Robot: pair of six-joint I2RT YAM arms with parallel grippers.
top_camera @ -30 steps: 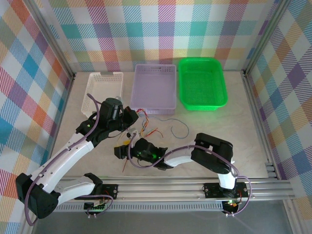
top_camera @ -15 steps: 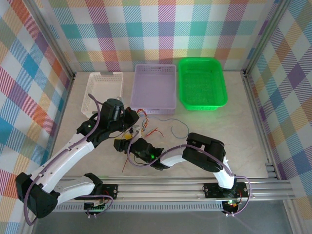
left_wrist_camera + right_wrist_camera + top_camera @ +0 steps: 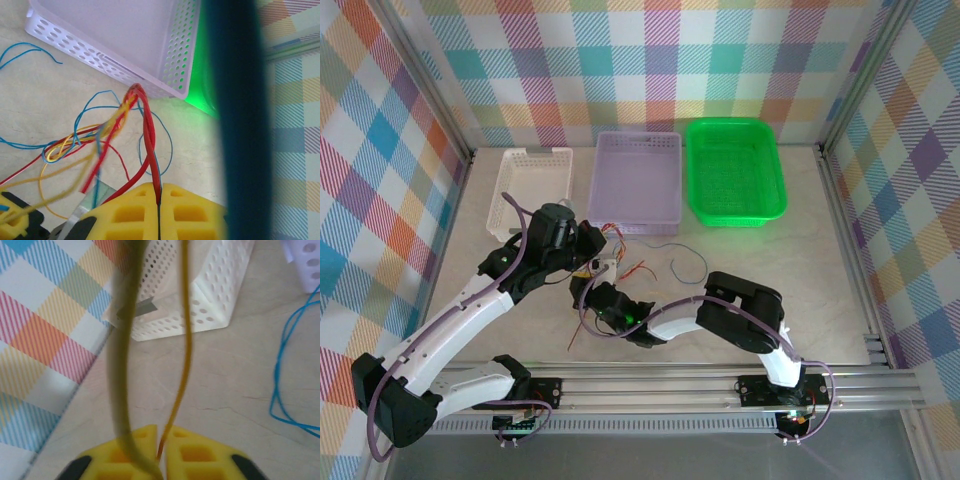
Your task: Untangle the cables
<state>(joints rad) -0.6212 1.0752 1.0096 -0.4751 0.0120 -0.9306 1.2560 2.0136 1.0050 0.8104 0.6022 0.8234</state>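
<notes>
Red, yellow-orange and blue cables [image 3: 623, 262] form a loose knot on the pale, stone-patterned worktop [image 3: 810, 260], just in front of the lilac basket [image 3: 638, 180].

Top view: the perforated white basket [image 3: 532, 190] stands left of the lilac basket, and the fine-meshed green basket [image 3: 735, 170] stands right of it. A free blue loop [image 3: 686, 262] lies in front of the lilac basket's right corner, apart from the knot. The left claw [image 3: 597, 262] and right claw [image 3: 584, 291] meet at the knot's left side, in front of the lilac basket's left corner. How their jaws stand cannot be made out here.

Left wrist view: the yellow, cell-moulded left pads [image 3: 145, 195] are pressed together on a doubled red strand [image 3: 148, 135]. The strand rises to a twisted bundle of red, yellow and blue just beside the lilac basket's punched wall, near its corner. A dark blurred band [image 3: 235, 125] crosses the frame; what it is cannot be told.

Right wrist view: the yellow right pads [image 3: 172, 440] are closed to a slit, nipping one thin orange strand [image 3: 186, 330]. A blurred olive strand [image 3: 122, 355] hangs close to the lens.
</notes>
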